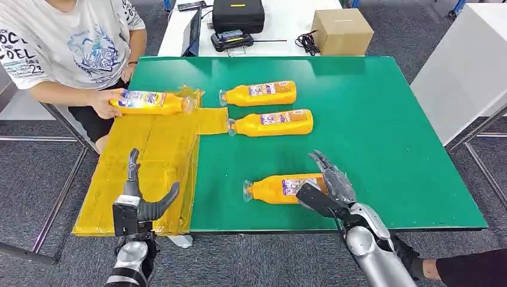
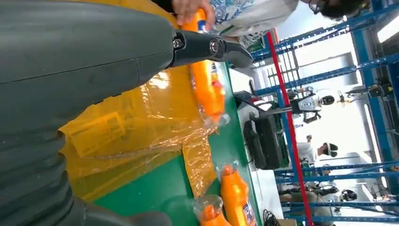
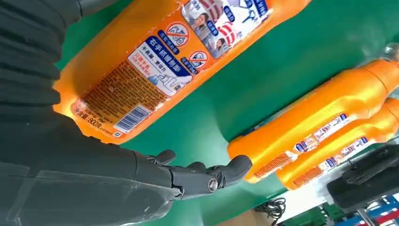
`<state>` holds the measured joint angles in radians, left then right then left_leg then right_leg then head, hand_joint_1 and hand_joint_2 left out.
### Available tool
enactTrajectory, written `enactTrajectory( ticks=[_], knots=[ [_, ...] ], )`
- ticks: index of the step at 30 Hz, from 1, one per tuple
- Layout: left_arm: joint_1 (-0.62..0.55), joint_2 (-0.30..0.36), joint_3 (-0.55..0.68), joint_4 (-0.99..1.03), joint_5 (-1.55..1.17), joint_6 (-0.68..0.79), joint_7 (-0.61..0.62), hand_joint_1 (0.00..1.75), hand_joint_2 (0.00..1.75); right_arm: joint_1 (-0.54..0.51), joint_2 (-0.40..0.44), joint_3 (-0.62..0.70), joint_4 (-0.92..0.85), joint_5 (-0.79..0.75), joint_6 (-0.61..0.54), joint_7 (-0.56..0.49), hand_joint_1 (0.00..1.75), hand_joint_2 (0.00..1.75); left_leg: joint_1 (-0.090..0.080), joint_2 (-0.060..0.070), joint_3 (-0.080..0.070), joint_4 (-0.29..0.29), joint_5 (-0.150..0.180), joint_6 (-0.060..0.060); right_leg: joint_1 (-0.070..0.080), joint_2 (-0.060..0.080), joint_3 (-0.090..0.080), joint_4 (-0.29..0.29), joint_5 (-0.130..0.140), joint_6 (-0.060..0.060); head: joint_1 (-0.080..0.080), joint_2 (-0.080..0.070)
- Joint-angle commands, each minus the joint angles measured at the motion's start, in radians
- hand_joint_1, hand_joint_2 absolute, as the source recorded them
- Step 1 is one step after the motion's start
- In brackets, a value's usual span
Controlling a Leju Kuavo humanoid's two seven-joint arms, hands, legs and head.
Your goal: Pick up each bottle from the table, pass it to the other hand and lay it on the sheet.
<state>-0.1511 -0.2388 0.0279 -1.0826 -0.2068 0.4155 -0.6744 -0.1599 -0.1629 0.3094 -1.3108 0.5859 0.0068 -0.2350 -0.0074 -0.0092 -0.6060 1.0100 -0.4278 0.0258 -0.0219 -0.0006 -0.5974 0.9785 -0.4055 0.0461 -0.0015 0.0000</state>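
Observation:
Three orange bottles lie on the green table (image 1: 388, 131): two side by side at the middle back (image 1: 257, 94) (image 1: 270, 123) and one near the front edge (image 1: 278, 188). My right hand (image 1: 327, 186) is at the base of that near bottle (image 3: 164, 61), with its fingers (image 3: 207, 176) stretched out past the base and not curled around it. My left hand (image 1: 140, 206) hovers open over the front of the yellow sheet (image 1: 149, 155), holding nothing. A person's hand (image 1: 104, 103) holds a fourth bottle (image 1: 146, 101) at the back of the sheet (image 2: 117, 132).
The person (image 1: 66, 42) sits at the table's back left corner. Behind the table are a cardboard box (image 1: 342, 31) and a black case (image 1: 238, 15). A white table (image 1: 466, 72) stands to the right, and a dark sleeve (image 1: 469, 269) shows at the lower right.

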Motion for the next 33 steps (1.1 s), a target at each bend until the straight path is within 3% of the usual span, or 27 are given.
enactTrajectory(
  ticks=[1, 6, 17, 33],
  knots=[
    [-0.044, 0.012, -0.020, 0.081, -0.012, -0.010, -0.005, 0.00, 1.75, -0.082, -0.054, 0.078, 0.137, -0.100, 0.106, 0.008, 0.00, 1.75, 0.001, 0.001, 0.002, 0.000, 0.000, -0.001, 0.001, 0.001, 0.002, -0.001, 0.000, -0.001, 0.000, 0.000],
    [-0.069, 0.009, -0.042, 0.113, -0.018, -0.015, -0.013, 0.00, 1.75, -0.138, -0.143, 0.146, 0.162, -0.200, 0.224, 0.021, 0.00, 1.75, 0.000, 0.000, 0.001, 0.000, 0.000, -0.001, 0.000, 0.000, 0.002, 0.000, 0.000, -0.001, 0.000, 0.000],
    [-0.097, 0.008, -0.070, 0.172, 0.012, -0.034, 0.005, 0.00, 1.75, -0.282, -0.251, 0.331, 0.190, -0.231, 0.287, 0.097, 0.00, 1.75, 0.001, 0.001, 0.003, 0.001, -0.001, -0.001, 0.001, 0.001, 0.003, -0.001, 0.000, -0.001, 0.000, 0.000],
    [-0.117, 0.002, -0.081, 0.214, 0.027, -0.051, 0.015, 0.00, 1.75, -0.373, -0.238, 0.446, 0.256, -0.234, 0.302, 0.116, 0.00, 1.75, 0.001, 0.002, 0.003, 0.001, -0.001, -0.002, 0.001, 0.002, 0.003, 0.000, 0.000, -0.001, 0.000, 0.000]
  ],
)
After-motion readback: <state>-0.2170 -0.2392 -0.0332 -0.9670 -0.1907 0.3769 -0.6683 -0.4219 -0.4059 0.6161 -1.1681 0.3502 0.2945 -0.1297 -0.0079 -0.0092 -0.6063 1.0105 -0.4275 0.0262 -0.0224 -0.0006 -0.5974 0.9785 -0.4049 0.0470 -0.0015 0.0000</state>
